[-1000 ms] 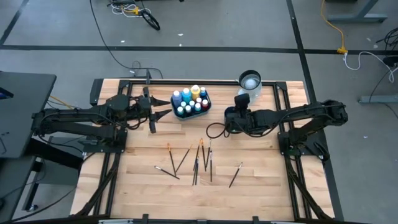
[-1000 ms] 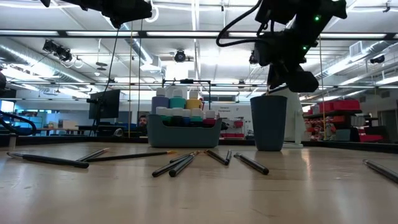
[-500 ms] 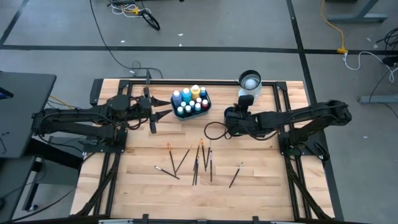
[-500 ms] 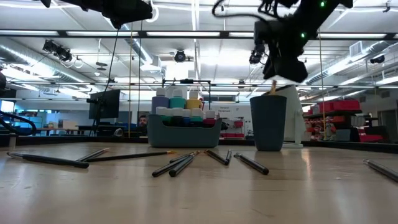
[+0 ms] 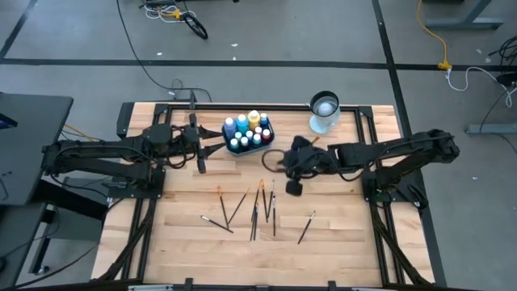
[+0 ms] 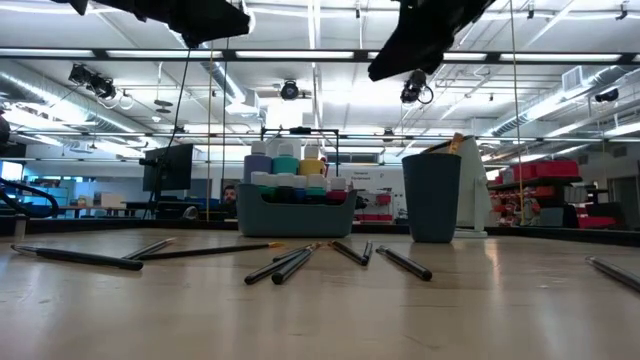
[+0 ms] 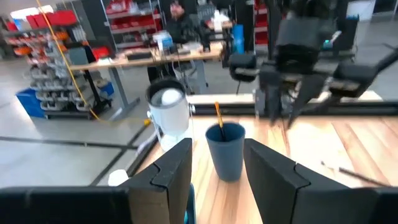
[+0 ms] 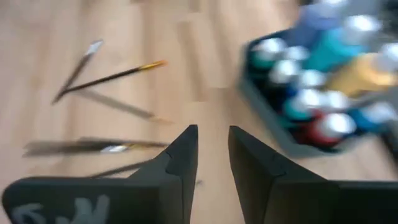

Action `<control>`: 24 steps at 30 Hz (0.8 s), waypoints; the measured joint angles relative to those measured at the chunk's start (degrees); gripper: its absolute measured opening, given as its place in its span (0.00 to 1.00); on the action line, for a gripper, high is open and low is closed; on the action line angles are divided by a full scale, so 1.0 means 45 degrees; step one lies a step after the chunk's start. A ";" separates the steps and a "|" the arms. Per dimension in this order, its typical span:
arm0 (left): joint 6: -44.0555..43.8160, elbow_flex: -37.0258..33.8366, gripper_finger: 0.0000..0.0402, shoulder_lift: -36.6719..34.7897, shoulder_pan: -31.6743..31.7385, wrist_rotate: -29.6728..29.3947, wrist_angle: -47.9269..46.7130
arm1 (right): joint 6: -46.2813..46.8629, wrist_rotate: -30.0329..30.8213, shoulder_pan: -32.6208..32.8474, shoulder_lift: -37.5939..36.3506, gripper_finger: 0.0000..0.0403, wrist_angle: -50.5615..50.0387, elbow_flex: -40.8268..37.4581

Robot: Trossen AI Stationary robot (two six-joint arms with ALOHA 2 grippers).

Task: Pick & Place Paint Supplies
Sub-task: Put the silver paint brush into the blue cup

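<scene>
1 tray [image 5: 269, 137], 1 cup [image 6: 432, 197], about 9 bottles [image 5: 246, 129], about 8 brushes [image 5: 260, 208].

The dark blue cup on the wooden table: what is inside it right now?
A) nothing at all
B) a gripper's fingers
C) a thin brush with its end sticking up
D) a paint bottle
C: in the left wrist view a thin orange-handled brush pokes up out of the dark blue cup, nothing else showing above its rim.
</scene>
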 joint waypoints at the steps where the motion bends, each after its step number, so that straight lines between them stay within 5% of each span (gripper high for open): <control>1: -0.0001 -0.0009 0.38 0.0018 -0.0005 -0.0003 0.0002 | -0.0101 -0.0399 0.0132 0.0068 0.23 -0.0038 -0.0003; 9: 0.0222 -0.0004 0.38 0.0394 -0.0002 -0.0003 0.0066 | -0.0817 -0.2267 0.1407 0.1173 0.33 -0.1160 -0.0008; 15: 0.0211 -0.0004 0.38 0.0390 -0.0003 -0.0003 0.0193 | -0.0822 -0.2498 0.2333 0.2098 0.41 -0.4318 -0.0008; 24: -0.0196 -0.0004 0.38 0.0385 -0.0001 0.0090 0.0581 | -0.1732 -0.3921 0.3545 0.4238 0.42 -0.5565 -0.0008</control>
